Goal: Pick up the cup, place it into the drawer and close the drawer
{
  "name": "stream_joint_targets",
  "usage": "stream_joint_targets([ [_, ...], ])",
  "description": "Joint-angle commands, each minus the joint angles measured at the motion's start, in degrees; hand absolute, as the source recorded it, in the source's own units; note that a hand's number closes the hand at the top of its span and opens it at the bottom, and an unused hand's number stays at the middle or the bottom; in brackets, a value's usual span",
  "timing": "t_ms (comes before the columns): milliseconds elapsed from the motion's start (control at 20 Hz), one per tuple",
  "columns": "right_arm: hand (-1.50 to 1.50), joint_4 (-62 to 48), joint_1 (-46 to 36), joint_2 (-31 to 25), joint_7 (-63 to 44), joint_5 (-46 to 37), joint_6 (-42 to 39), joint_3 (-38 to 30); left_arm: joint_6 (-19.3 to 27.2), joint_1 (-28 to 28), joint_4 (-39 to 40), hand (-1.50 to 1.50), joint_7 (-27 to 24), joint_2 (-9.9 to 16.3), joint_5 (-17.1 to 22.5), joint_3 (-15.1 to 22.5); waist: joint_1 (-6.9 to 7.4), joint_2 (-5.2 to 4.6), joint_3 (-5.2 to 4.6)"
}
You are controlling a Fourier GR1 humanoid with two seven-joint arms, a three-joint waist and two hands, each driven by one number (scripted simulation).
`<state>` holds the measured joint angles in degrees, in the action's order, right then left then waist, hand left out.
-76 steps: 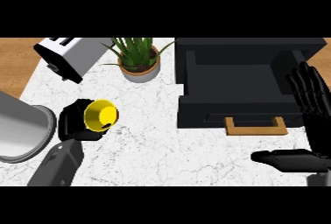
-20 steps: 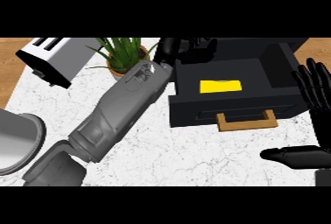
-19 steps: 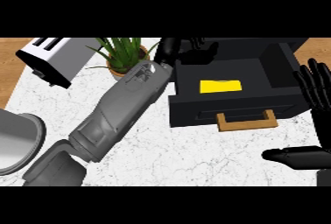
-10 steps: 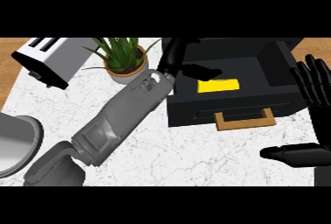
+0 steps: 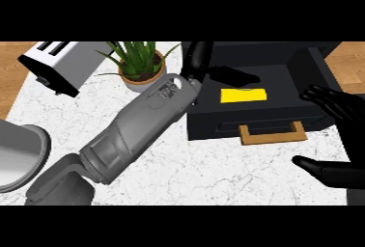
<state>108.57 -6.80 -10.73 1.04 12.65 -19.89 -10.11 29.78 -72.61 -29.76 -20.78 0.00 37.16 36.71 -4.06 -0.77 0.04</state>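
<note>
Hovering over the open drawer (image 5: 271, 113), left robot hand (image 5: 214, 70) with fingers relaxed, holding nothing, yellow cup (image 5: 244, 95) just below it, right robot hand (image 5: 341, 140) open beside the drawer.

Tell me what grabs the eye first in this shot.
The yellow cup glows inside the open black drawer at upper right, with the left hand hanging just above it. The long grey left forearm cuts diagonally across the white marble counter. The right hand rests open at the right edge.
</note>
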Motion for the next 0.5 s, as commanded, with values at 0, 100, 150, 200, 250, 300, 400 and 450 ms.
stream_joint_targets([
  [0,1.5,2.26,0.06,-2.73,-2.48,3.16,-2.89,-0.78,-0.95,-1.42,0.73,-1.5,-3.54,0.0,1.84,-3.35,1.29,0.25,-0.03],
  [100,1.5,2.89,-0.73,-4.0,-2.31,-0.84,-3.16,0.86,-0.5,-1.02,-0.05,-1.5,-2.71,0.0,2.93,-2.91,1.55,0.25,-0.03],
  [150,1.5,6.1,2.82,-6.8,-2.85,-1.4,-5.53,0.17,-1.21,0.74,-2.32,-1.5,-2.77,0.14,1.81,-3.83,3.0,0.9,-0.08],
  [200,1.5,7.62,3.8,-5.93,-2.56,-4.07,-4.71,1.66,-0.67,-2.4,-2.3,-1.5,0.6,0.42,1.78,-4.53,3.04,0.93,-0.06],
  [250,1.5,6.41,3.46,-6.98,-1.72,-5.18,-6.09,2.05,-0.97,-1.41,-3.44,-1.5,0.45,0.94,2.26,-5.36,3.51,0.92,-0.06],
  [300,1.5,7.5,3.4,-8.01,-4.41,-3.22,-6.67,1.44,-1.29,-2.09,-1.94,-1.5,1.22,1.72,2.11,-6.39,3.2,0.81,-0.06],
  [400,1.5,6.95,4.29,-6.92,-3.15,-7.76,-6.17,3.84,-2.94,0.63,-5.16,-1.5,1.75,4.46,2.22,-7.15,4.05,0.9,-0.06],
  [450,1.5,7.78,5.17,-8.61,-2.84,-9.14,-6.44,2.34,-0.96,2.15,-9.57,-1.5,2.75,5.52,1.78,-6.33,4.82,1.31,-0.08],
])
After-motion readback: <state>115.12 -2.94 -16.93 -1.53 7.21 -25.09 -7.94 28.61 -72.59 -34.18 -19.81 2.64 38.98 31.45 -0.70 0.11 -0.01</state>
